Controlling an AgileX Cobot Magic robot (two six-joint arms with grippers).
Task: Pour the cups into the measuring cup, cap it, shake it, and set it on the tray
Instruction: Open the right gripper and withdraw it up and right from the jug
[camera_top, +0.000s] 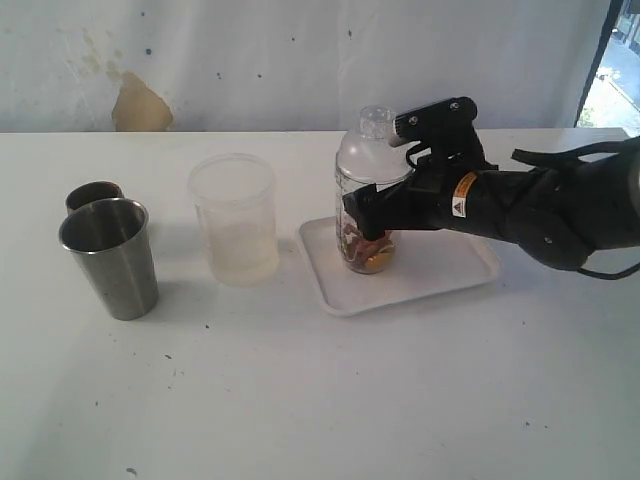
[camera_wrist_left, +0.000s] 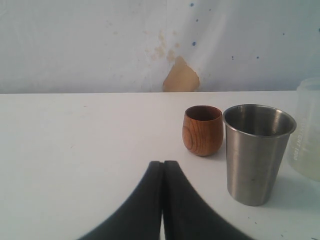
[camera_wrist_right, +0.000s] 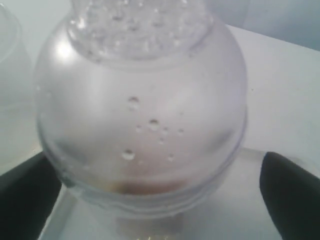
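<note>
Measuring cup (camera_top: 355, 190): capped, upright on the tray (camera_top: 450, 268), right of centre.
Right gripper (camera_wrist_right: 159, 200): released, jaws spread either side of it.
Left gripper (camera_wrist_left: 162, 167): clenched, empty.
Steel cup (camera_top: 110, 258), brown cup (camera_wrist_left: 202, 130): far left.

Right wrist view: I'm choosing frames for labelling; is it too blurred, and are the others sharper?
Right wrist view: the capped clear plastic measuring cup fills the frame, hazy and soft-focused, dark fingertips smeared at both edges. Left wrist view: tapered brushed-steel tumbler and rounded brown cup sharp, shut left gripper blurred. Exterior view: even light, soft shadows.
</note>
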